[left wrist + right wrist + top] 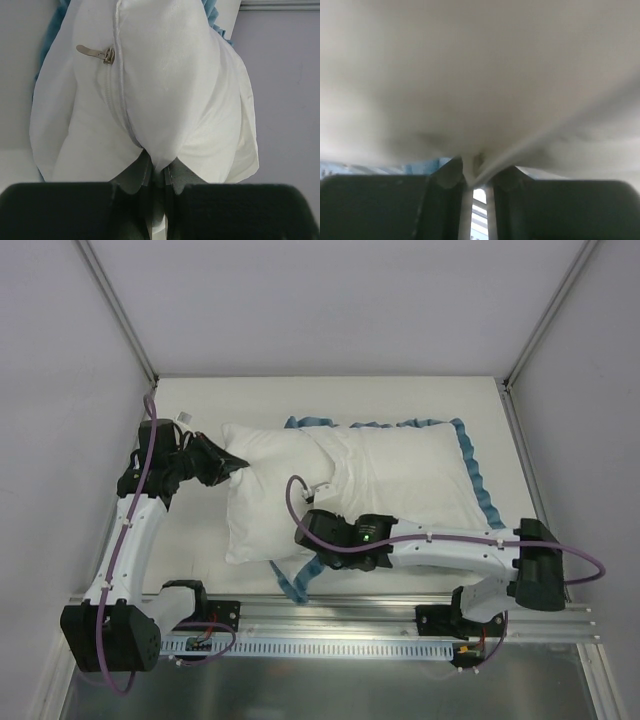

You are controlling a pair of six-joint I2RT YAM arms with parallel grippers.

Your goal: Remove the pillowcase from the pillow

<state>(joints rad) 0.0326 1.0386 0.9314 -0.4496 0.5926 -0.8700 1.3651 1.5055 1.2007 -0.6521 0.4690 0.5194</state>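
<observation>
The plain white pillow (pixel 268 502) sticks out of the left end of the pillowcase (pixel 410 475), which lies with its white inside up and its teal ruffle (pixel 478 480) along the far and right edges. My left gripper (pixel 240 466) is shut on the pillow's left corner, seen close in the left wrist view (pixel 160 172), where the pillow (pixel 170 75) fills the frame. My right gripper (pixel 303 537) is shut on white pillowcase cloth at the near edge. In the right wrist view (pixel 475 172) the pillowcase (pixel 480 75) drapes over the jaws and a bit of ruffle (pixel 420 165) shows.
A metal zipper pull (pixel 97 51) lies on a seam of the white cloth. A loose teal ruffle corner (pixel 290 585) hangs near the table's front rail (pixel 400 612). Grey walls (pixel 60 390) and frame posts close in the table on three sides.
</observation>
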